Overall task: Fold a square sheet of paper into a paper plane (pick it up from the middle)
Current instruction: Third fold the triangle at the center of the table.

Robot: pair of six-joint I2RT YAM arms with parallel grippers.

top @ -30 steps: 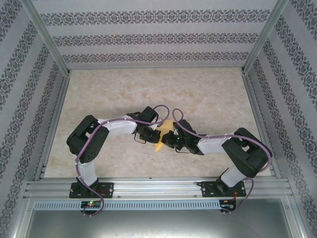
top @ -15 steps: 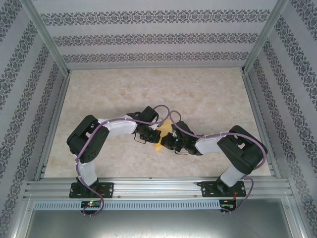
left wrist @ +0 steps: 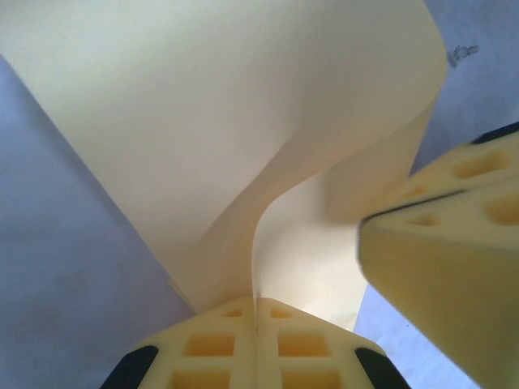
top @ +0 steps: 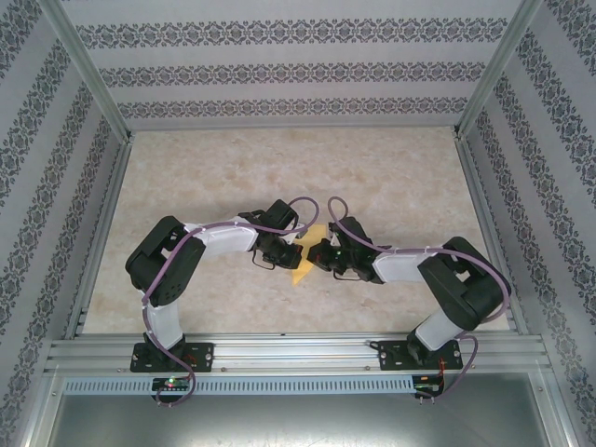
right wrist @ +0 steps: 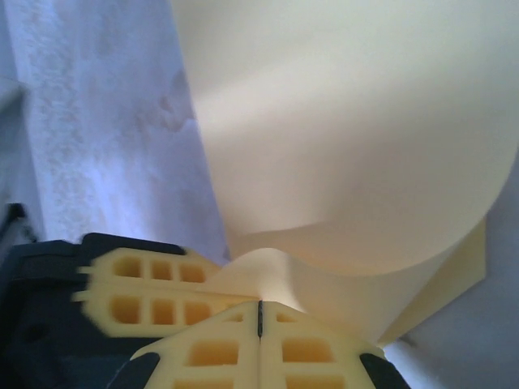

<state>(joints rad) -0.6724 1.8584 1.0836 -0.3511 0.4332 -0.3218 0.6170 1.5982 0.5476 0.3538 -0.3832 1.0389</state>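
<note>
Left end effector (top: 291, 252) and right end effector (top: 315, 253) were found clenched on opposite sides of the square sheet of paper (top: 300, 273), its long axis running near-to-far between them.

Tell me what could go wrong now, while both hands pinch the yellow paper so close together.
1. The thin yellow paper sheet bulges in a loose curve between the left hand and the right hand, so it might crease in the wrong place.
2. The hands sit very near each other, so they may collide.
</note>
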